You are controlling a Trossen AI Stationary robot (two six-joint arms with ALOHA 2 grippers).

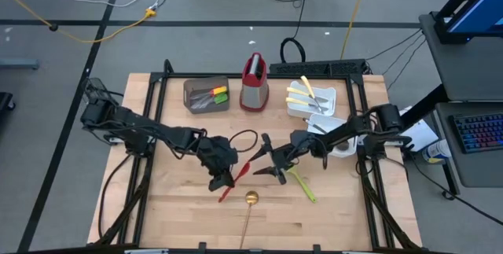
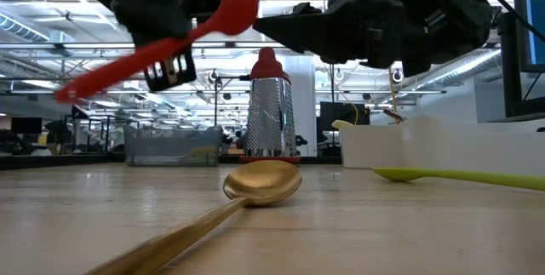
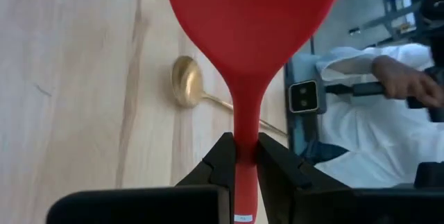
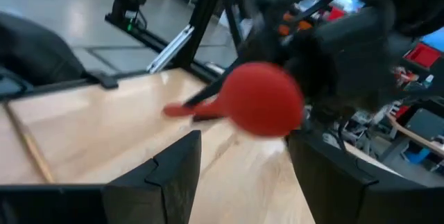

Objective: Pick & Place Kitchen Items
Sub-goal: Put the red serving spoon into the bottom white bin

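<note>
My left gripper (image 1: 222, 174) is shut on a red silicone spoon (image 1: 236, 180) and holds it above the middle of the table. The spoon's bowl (image 4: 263, 99) points at my right gripper (image 1: 266, 160), which is open and empty just right of it, with its fingers (image 4: 177, 175) wide apart. A gold long-handled spoon (image 1: 251, 199) lies on the table below, its bowl (image 2: 262, 181) on the wood. A green utensil (image 1: 302, 183) lies flat to the right. My left gripper pinches the red spoon's handle a little below the bowl (image 3: 246, 156) between its two fingers (image 3: 220, 161). The fingers come from above. The spoon is lifted clear of the table and tilted, with the bowl (image 2: 234, 11) high and the handle end (image 2: 72, 90) lower.
At the far side stand a grey bin (image 1: 206, 95) holding utensils, a red-and-steel grater (image 1: 253, 83) and a white tray (image 1: 310, 99) with yellow-handled knives. Another white tray (image 1: 339, 145) sits under my right arm. A person's hand and white sleeve (image 3: 395, 78) show beyond the table.
</note>
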